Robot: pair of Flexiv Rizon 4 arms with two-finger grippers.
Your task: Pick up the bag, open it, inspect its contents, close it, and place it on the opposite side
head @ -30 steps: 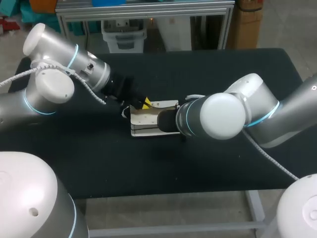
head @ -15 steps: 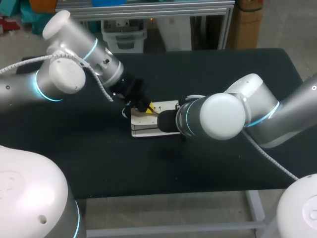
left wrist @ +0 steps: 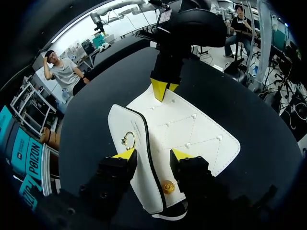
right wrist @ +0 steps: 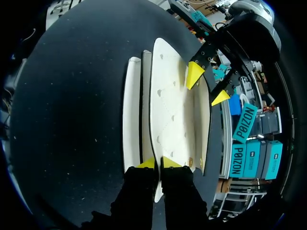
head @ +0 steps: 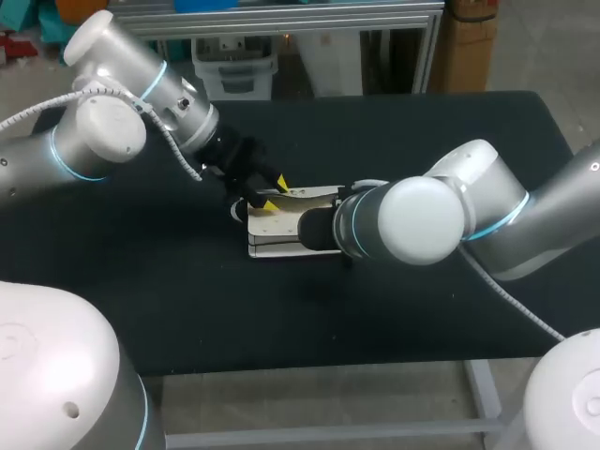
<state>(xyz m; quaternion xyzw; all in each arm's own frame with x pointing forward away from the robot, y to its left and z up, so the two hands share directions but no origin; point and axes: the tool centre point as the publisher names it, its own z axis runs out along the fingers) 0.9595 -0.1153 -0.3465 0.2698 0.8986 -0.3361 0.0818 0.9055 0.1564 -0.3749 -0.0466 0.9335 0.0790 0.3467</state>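
White quilted bag (left wrist: 192,134), black-edged, lying flat on the black worktop (left wrist: 91,96) between the two tools. The upper panel has diamond stitching with small studs at the crossings.

The flap (left wrist: 122,127) is white with a black rim and stands up from the panel along one long side.

Fittings: a gold ring clasp (left wrist: 128,140) on the flap's face, just ahead of one finger of the left tool; a gold round stud (left wrist: 167,187) on the panel, just beside the other finger.

Left tool (left wrist: 153,154): fingers spread, one on either side of the flap's rim at the end of the bag nearest it. The rim runs through the gap, and no squeeze from both sides shows.

Right tool (right wrist: 158,163): fingers pressed together, pinching the edge of the bag's quilted panel at the end opposite the left tool. The panel stretches ahead of it to the left tool. On one side of the panel lies a narrower white layer beyond a dark gap; on the other side stands the flap.

The tools face each other along the bag's length, well apart, and the bag spans the space between them.

Left arm (head: 122,103): silver, entering from the left of the head view, wrist angled down to the bag's end.

Right arm (head: 422,220): silver, entering from the right. Its forearm lies over the bag's other end and hides its own tool in that view.
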